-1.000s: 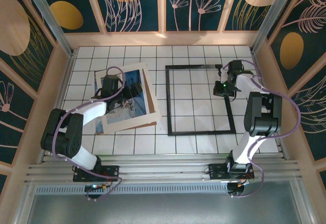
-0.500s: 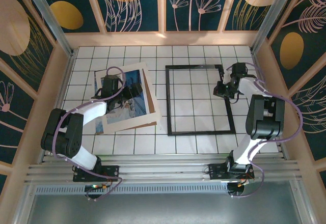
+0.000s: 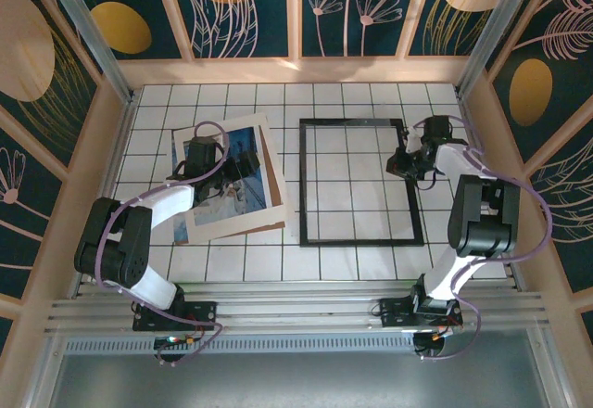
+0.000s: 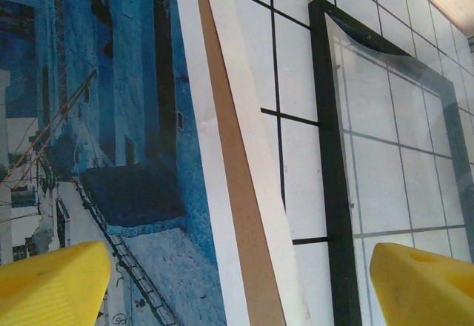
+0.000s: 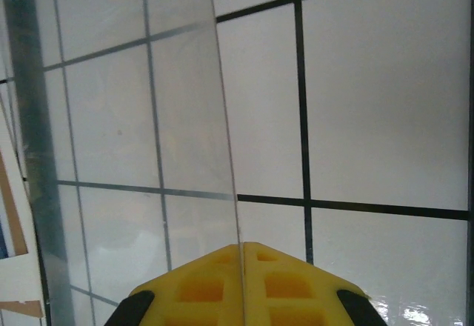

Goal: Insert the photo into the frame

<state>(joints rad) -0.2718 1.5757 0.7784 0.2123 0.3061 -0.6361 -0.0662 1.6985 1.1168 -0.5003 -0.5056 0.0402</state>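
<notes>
The photo (image 3: 232, 178), a blue print with whitish buildings, lies at the left on a white mat and a brown backing board. My left gripper (image 3: 215, 184) hovers over it, open; its yellow fingertips (image 4: 52, 281) stand wide apart with nothing between them. In the left wrist view the photo (image 4: 96, 141) lies to the left, and the black frame (image 4: 329, 155) lies to the right. The frame (image 3: 303, 185) rests flat mid-table. My right gripper (image 3: 406, 162) is at its right side, shut on the edge of a clear pane (image 5: 185, 118), which runs into the closed fingers of the right gripper (image 5: 243, 281).
A white mat strip (image 4: 252, 118) and brown backing board (image 4: 237, 193) stick out between the photo and the frame. The tiled floor (image 3: 463, 241) is walled by wooden side panels (image 3: 107, 167). Open tiles lie in front of the frame.
The right wrist has turned and shifted slightly right and up at the frame's right side. The frame has slid a little to the left. The left arm has not moved.
</notes>
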